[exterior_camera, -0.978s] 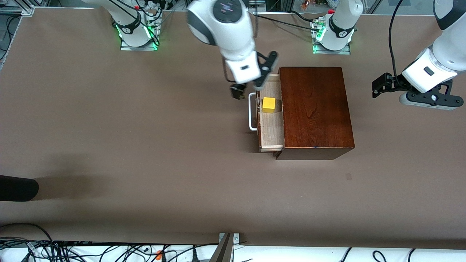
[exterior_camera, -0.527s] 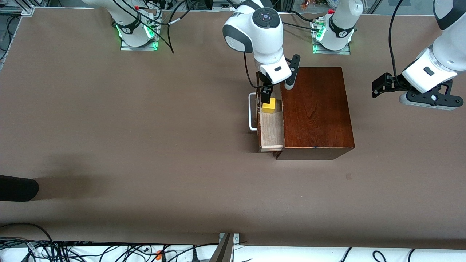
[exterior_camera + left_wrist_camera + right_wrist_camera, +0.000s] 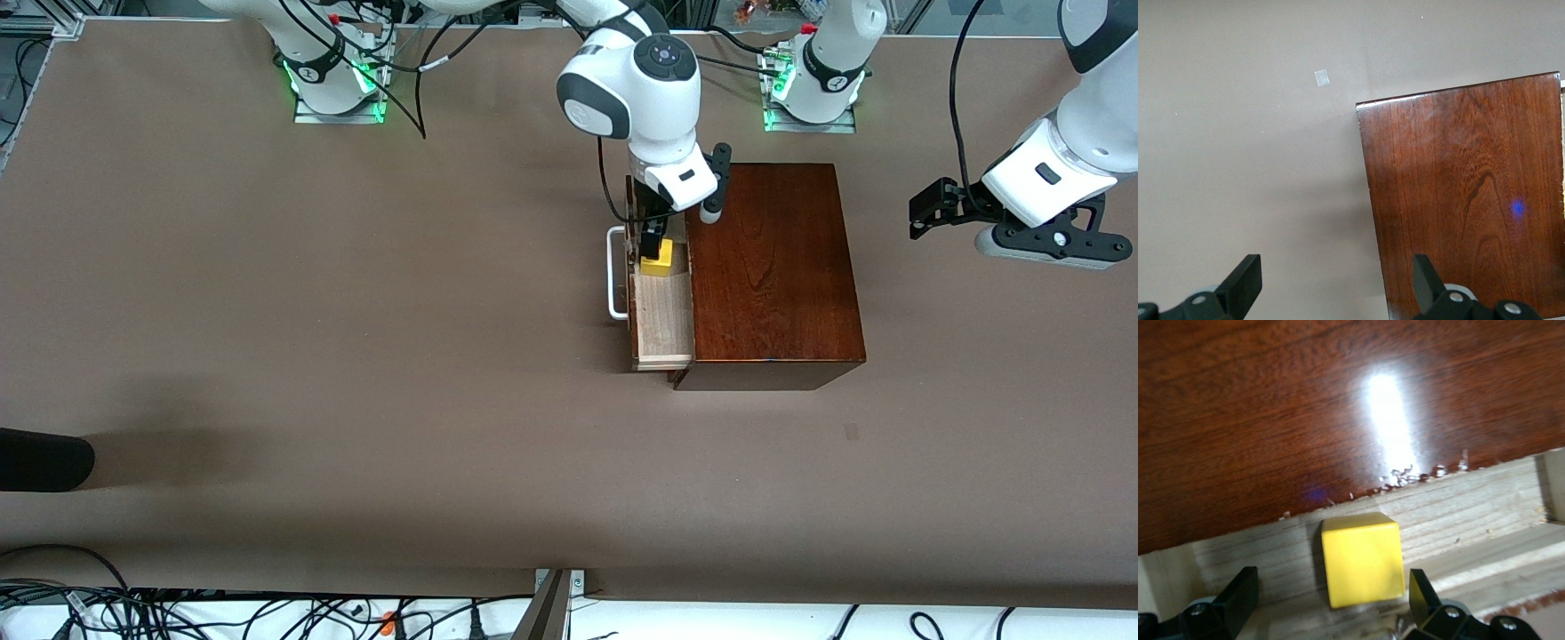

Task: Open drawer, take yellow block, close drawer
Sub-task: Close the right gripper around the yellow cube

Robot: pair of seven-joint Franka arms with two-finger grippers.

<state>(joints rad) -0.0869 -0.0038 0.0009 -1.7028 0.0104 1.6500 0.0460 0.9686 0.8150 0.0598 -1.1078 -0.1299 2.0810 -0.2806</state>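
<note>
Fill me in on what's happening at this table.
The drawer of the wooden box is pulled open. The right gripper is down inside it, open, its fingers on either side of the yellow block but not gripping it. The left gripper waits, open, over the table near the box.

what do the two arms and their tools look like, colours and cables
Both arms are glossy white with dark grey joint caps; their bases glow green. Black cables trail along them. The right tool and the left tool are black with wedge-shaped fingers, each hanging from a white wrist block that has a small dark mark.
</note>
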